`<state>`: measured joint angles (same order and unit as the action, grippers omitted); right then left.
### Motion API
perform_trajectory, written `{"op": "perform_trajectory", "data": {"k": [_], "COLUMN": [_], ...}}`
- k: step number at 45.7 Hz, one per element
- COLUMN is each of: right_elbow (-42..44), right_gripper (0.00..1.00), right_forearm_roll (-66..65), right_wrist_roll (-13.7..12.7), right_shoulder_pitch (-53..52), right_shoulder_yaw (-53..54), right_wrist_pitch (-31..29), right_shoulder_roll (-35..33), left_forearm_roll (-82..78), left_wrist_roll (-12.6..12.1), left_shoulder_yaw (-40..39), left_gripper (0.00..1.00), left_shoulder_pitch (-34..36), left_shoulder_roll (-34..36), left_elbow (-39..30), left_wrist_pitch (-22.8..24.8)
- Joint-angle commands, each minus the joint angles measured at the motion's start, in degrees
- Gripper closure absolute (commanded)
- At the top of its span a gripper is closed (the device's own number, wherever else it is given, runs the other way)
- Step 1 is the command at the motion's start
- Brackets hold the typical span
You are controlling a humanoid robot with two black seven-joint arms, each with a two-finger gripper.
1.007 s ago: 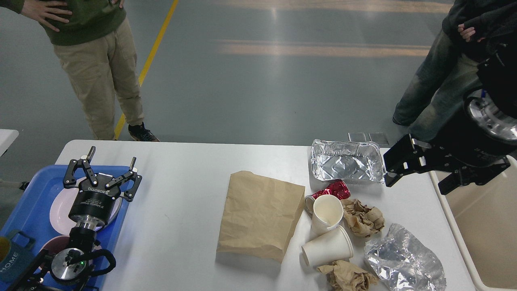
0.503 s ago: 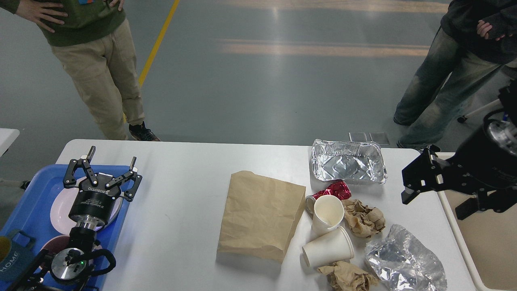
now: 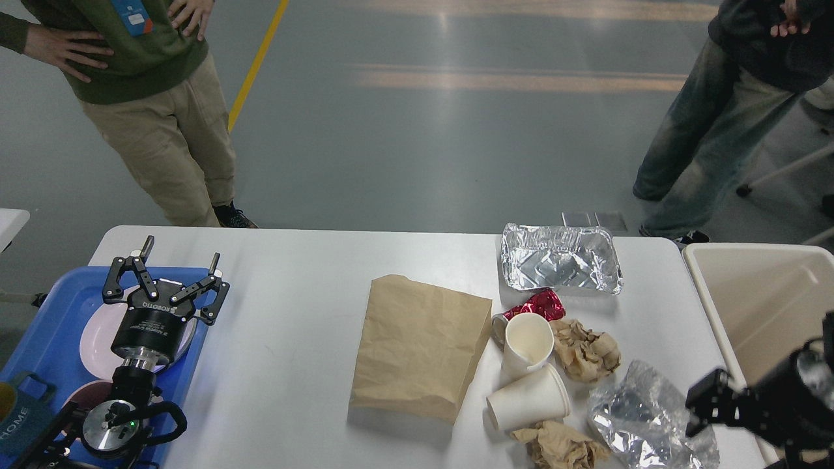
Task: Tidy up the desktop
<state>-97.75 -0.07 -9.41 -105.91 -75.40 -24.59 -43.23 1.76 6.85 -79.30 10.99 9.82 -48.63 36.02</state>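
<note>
The white desktop (image 3: 300,306) carries a flat brown paper bag (image 3: 420,345), an empty foil tray (image 3: 560,259), a red wrapper (image 3: 537,304), two white paper cups (image 3: 526,342) (image 3: 529,404), two crumpled brown paper wads (image 3: 586,352) (image 3: 560,446) and a crumpled foil sheet (image 3: 642,420). My left gripper (image 3: 181,253) is open and empty, hovering over the blue tray (image 3: 45,326) at the left. My right gripper (image 3: 702,405) is low at the right edge, beside the foil sheet; it is dark and its fingers cannot be told apart.
A beige bin (image 3: 769,306) stands past the table's right end. The blue tray holds plates (image 3: 94,332) and a mug (image 3: 19,410). One person (image 3: 150,98) stands behind the far left corner, another (image 3: 717,111) behind the far right.
My right arm has swung from beside the foil tray down and right to the table's near right corner. The left arm has not moved. Both people shifted slightly.
</note>
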Motion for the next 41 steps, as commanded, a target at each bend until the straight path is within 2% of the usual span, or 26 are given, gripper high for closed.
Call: {"op": "perform_trajectory", "data": {"k": [1,4,9,14,17,28,31,35,36,41], "right_elbow": [1.85,4.13,7.91,9.68,10.73,18.2,19.61,20.05,20.05,19.96], "right_gripper": [0.14,0.14,0.14,0.19,0.27,0.28,0.31,0.48,0.59,0.92], "right_forearm_roll": [-0.1,-0.1,0.16,0.51,0.6,7.45,10.61,13.52,14.22,14.31], "right_wrist_roll": [0.09,0.09,0.09,0.09,0.0,0.09,0.18,0.09,0.18,0.27], "right_shoulder_pitch": [12.46,19.06,26.8,31.11,33.22,38.5,40.08,41.14,41.22,41.31], "right_shoulder_yaw": [7.79,13.06,19.14,22.04,23.19,23.45,23.63,24.5,24.51,24.59], "right_wrist_pitch": [7.44,9.82,10.61,11.75,13.6,15.8,15.89,16.15,16.24,16.24], "right_shoulder_roll": [-5.36,-7.75,-7.4,-6.35,-5.29,-0.99,0.07,0.25,0.25,0.25], "left_forearm_roll": [0.0,0.0,0.0,0.0,0.0,0.0,0.0,0.0,0.0,0.0], "left_wrist_roll": [0.09,0.0,0.0,0.0,0.0,0.0,0.0,0.01,0.0,0.0], "left_shoulder_yaw": [0.02,0.02,-0.07,0.02,-0.07,0.02,0.02,-0.07,-0.07,0.02], "left_gripper": [0.03,0.03,0.03,0.03,0.03,0.03,0.03,0.03,0.03,0.03], "left_shoulder_pitch": [0.0,0.0,0.0,0.0,0.0,0.0,0.0,0.0,0.0,0.0], "left_shoulder_roll": [0.02,0.02,0.02,-0.06,0.02,0.02,-0.06,-0.06,0.02,-0.06], "left_elbow": [0.03,-0.06,0.03,0.03,0.03,-0.06,0.03,0.03,0.03,0.03], "left_wrist_pitch": [-0.08,-0.08,-0.08,-0.08,-0.08,-0.08,0.01,-0.08,-0.08,-0.08]}}
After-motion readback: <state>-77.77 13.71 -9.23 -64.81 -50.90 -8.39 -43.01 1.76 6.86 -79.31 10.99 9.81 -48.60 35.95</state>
